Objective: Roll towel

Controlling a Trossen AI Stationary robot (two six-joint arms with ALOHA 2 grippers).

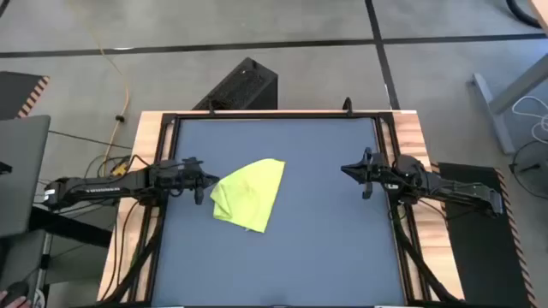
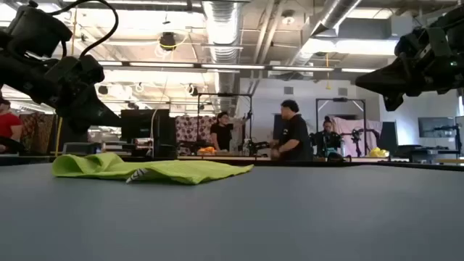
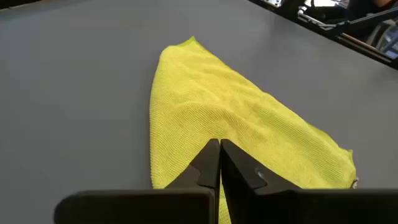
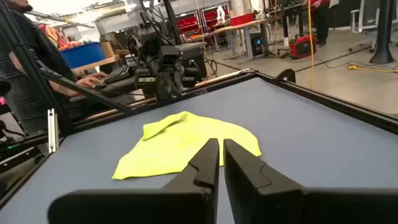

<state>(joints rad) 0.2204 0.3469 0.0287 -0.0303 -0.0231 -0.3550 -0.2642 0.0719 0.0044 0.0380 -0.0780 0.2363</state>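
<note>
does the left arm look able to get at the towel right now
Probably yes. The left gripper sits right at the near edge of the lime-green towel, with only bare mat around and nothing lying on the cloth. Its jaws are shut, so they would need to open first. The right gripper waits far off.

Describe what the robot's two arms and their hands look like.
Both arms are dark, almost black, slim and jointed, the left arm carrying small pale lettering. The left hand and right hand each end in two dark, tapered fingers. Dark cables trail beside the arms.
</note>
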